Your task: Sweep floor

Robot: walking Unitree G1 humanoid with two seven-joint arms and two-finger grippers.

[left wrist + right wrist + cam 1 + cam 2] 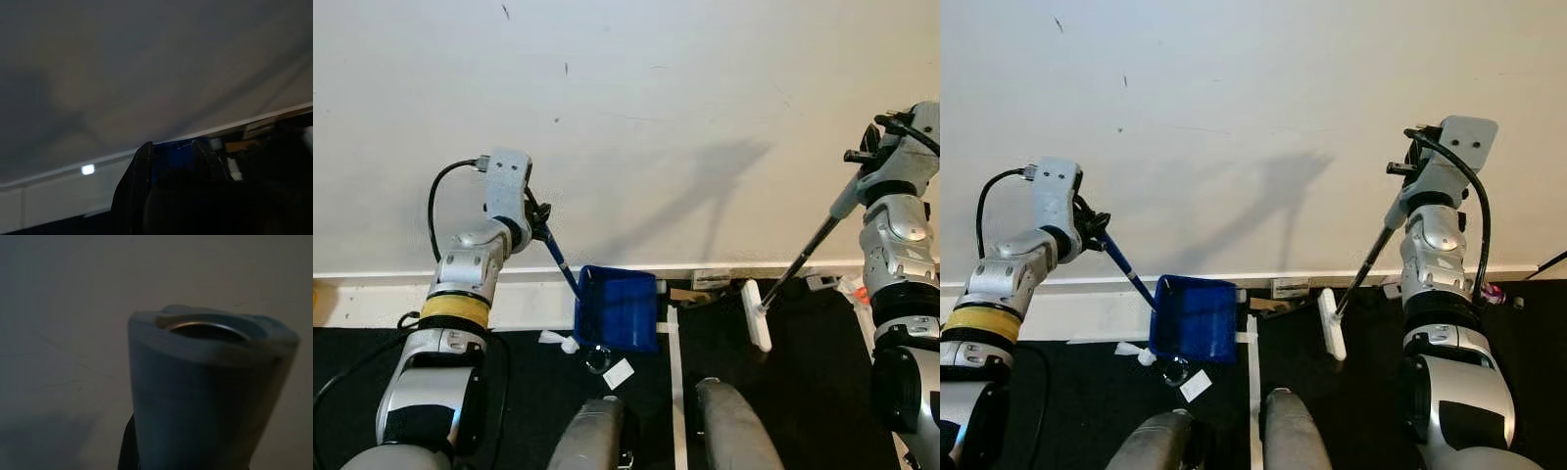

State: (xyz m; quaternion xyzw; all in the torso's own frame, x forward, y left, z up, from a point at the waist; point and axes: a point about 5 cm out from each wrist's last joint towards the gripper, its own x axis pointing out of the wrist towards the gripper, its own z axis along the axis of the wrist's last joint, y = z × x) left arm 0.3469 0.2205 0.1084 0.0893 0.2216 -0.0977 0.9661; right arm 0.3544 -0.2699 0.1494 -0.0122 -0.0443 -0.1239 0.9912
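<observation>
A blue dustpan [617, 308] stands tilted on the dark floor against the white baseboard, its long blue handle [560, 262] running up into my left gripper [540, 220], which is shut on it. My right gripper [1408, 164] is raised at the right and shut on the grey top of a broom handle [1371, 259]. The broom's white head [1332, 325] rests on the floor to the right of the dustpan. Crumpled white paper [558, 340] and a small white scrap [618, 373] lie on the floor just in front of the dustpan. The grey handle end [205, 382] looms close in the right wrist view.
A white wall [636, 117] is right ahead. A white tape line [676, 382] runs along the dark floor between my two legs [734, 431]. Small debris lies by the baseboard near the broom head, and a pink and white item [855, 290] lies at the right.
</observation>
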